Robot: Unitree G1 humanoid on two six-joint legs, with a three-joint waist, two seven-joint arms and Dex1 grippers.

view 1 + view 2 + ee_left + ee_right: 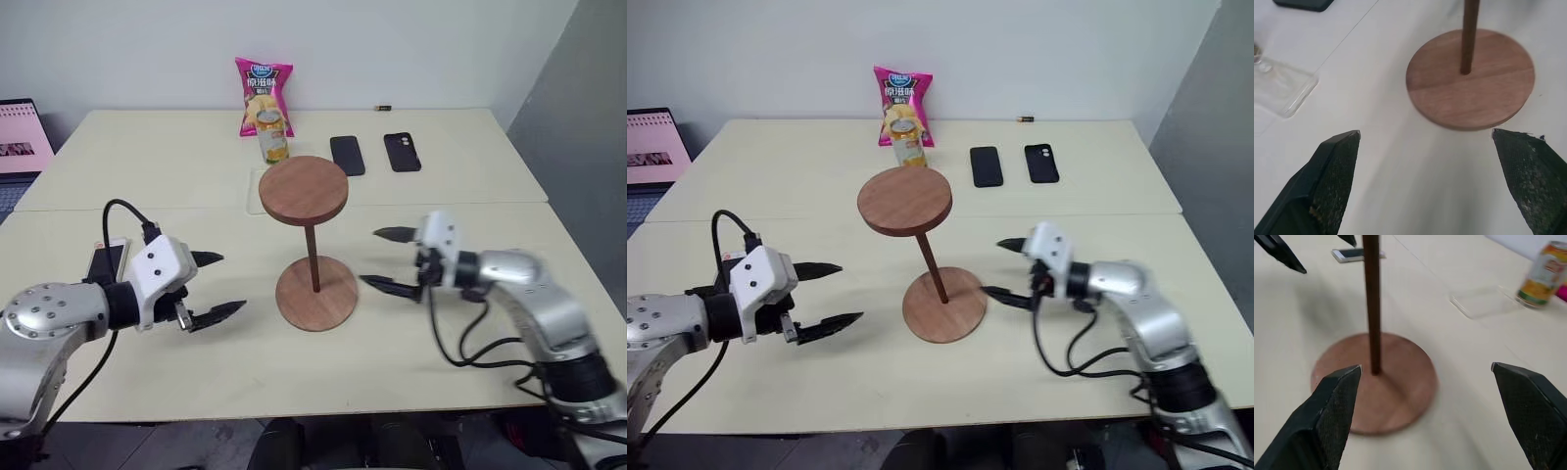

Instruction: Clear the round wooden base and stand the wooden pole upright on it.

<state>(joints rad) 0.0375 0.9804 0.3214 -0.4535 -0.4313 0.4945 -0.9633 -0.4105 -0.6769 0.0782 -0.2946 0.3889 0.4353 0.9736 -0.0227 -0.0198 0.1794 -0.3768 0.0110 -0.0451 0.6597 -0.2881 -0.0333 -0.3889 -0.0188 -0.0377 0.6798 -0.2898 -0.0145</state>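
The round wooden base [315,298] lies flat on the cream table [196,362] near its front. The wooden pole [312,257] stands upright in the base's centre, its fixed disc [304,188] on top. Nothing grips the pole. My left gripper [217,286] is open to the left of the base, a short way off. My right gripper [384,259] is open just right of the base, clear of the pole. The wrist views show the base [1471,78] and the pole [1372,303] between wide black fingertips [1334,406].
At the back stand a pink snack bag [263,95] and a drink can [273,137], with a clear flat tray [1484,301] nearby. Two dark phones [347,155] [402,152] lie back right. A white phone [106,258] lies by my left arm. A laptop [22,147] sits far left.
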